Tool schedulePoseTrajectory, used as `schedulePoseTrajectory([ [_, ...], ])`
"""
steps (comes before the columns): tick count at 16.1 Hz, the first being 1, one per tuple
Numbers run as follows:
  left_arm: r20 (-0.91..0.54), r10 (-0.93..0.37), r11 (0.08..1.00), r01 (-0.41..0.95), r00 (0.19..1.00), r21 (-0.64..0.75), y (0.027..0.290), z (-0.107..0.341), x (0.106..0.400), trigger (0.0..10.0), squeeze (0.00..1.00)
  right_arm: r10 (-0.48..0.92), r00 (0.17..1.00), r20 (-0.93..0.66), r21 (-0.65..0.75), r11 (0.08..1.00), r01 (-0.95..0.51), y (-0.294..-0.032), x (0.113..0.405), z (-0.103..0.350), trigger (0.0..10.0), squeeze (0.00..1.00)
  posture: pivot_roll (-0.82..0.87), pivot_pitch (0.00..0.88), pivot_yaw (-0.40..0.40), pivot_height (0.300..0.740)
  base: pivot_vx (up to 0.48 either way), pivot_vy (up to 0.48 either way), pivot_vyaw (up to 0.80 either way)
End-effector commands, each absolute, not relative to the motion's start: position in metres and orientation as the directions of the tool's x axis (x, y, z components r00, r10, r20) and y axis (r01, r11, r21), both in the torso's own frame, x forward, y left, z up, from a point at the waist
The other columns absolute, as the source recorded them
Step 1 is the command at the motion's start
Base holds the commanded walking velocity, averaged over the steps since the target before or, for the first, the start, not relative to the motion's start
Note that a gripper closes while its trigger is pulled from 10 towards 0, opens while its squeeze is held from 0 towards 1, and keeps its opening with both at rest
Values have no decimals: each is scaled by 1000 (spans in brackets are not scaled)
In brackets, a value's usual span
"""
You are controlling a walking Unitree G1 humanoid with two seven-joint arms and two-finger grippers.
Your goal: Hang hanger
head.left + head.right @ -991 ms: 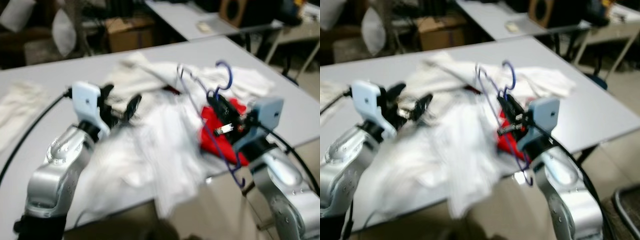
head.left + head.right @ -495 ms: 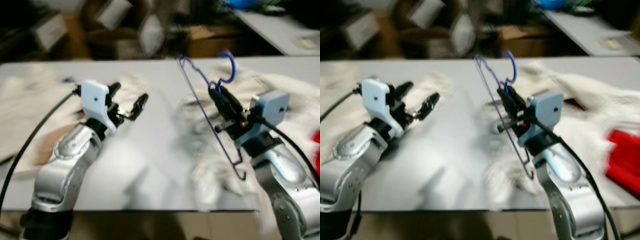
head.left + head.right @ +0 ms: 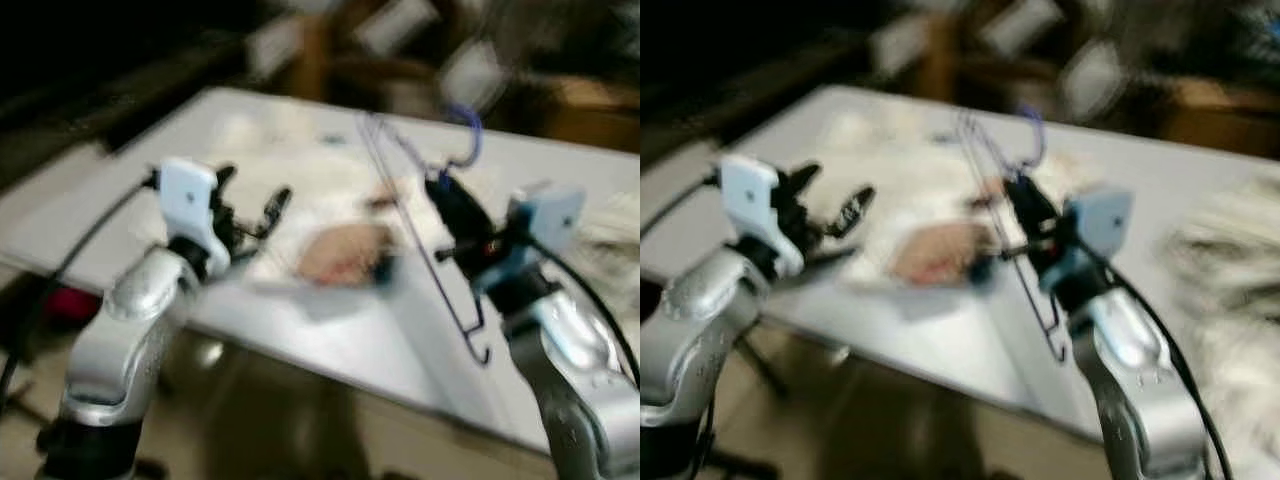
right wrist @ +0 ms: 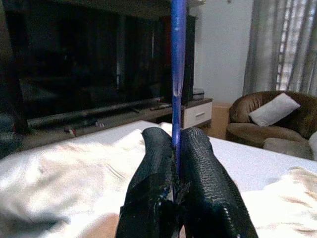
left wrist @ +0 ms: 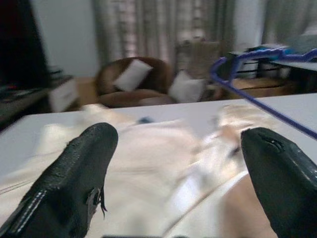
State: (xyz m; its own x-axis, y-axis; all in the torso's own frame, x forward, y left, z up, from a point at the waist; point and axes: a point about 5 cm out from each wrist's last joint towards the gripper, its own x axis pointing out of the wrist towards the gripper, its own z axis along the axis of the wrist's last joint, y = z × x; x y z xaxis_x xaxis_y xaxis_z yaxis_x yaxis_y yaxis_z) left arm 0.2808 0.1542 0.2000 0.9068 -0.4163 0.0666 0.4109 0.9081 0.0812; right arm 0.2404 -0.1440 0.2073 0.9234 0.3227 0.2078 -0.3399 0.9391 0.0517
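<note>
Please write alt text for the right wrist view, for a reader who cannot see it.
The right hand is shut on a thin blue hanger that rises straight up. Behind lie white cloth on a table, a brown armchair and curtains.

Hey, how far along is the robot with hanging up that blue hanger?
Done: the blue hanger is picked up, pinched in the right gripper and held off the grey table.
In hand: it is carrying the hanger upright, hook on top; the left gripper is open, holding nothing, above the pale clothes.
Left: the hanging itself. The blurred frames show no rail or rod to hook it on.
</note>
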Motion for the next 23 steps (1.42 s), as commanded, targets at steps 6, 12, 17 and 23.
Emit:
schedulePoseTrajectory([
  [6,34,-441,891,433,897,135,151,200,283,10000,8,213,953,216,107,965,-240,-158,239,207,10000,0,-128,0,34,740,0,-400,0],
  [12,-1,-444,887,440,896,138,152,194,284,10000,0,180,962,207,131,969,-210,-160,238,205,10000,0,-132,0,38,740,0,0,0],
  [17,-4,-421,899,418,907,134,154,188,287,10000,0,81,984,159,168,980,-108,-170,240,195,10000,0,-133,0,38,740,0,96,-158],
  [23,-2,-392,902,385,920,193,158,186,289,10000,0,1,991,137,179,984,-25,-175,241,190,10000,0,-138,0,39,740,0,160,-641],
])
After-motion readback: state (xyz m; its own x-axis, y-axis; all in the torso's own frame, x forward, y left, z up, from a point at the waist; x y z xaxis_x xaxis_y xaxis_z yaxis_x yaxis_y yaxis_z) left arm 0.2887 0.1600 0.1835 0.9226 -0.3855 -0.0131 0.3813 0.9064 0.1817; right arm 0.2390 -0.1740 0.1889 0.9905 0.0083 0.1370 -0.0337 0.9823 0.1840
